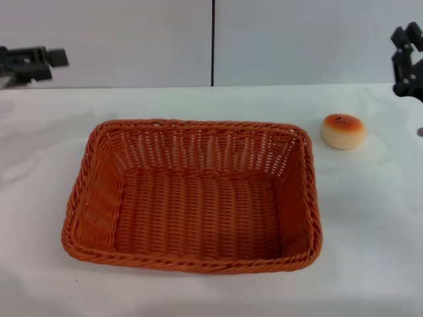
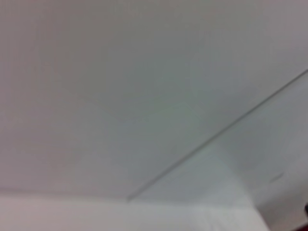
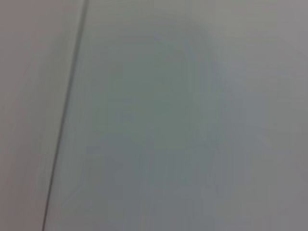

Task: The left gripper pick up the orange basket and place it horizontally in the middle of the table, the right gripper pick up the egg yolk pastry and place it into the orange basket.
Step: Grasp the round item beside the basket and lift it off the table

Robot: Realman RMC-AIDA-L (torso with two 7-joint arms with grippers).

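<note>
The orange basket [image 1: 192, 195] lies flat and lengthwise in the middle of the white table [image 1: 370, 218], with nothing inside it. The egg yolk pastry [image 1: 343, 130] sits on the table just beyond the basket's far right corner, a small gap apart from the rim. My left gripper [image 1: 33, 63] hovers at the far left, above the table's back edge and well clear of the basket. My right gripper [image 1: 406, 59] hangs at the far right edge, above and behind the pastry. Both wrist views show only blank pale surface.
A pale wall with a dark vertical seam [image 1: 213, 43] stands behind the table. A small dark spot [image 1: 420, 132] sits at the table's right edge. Bare white tabletop surrounds the basket on all sides.
</note>
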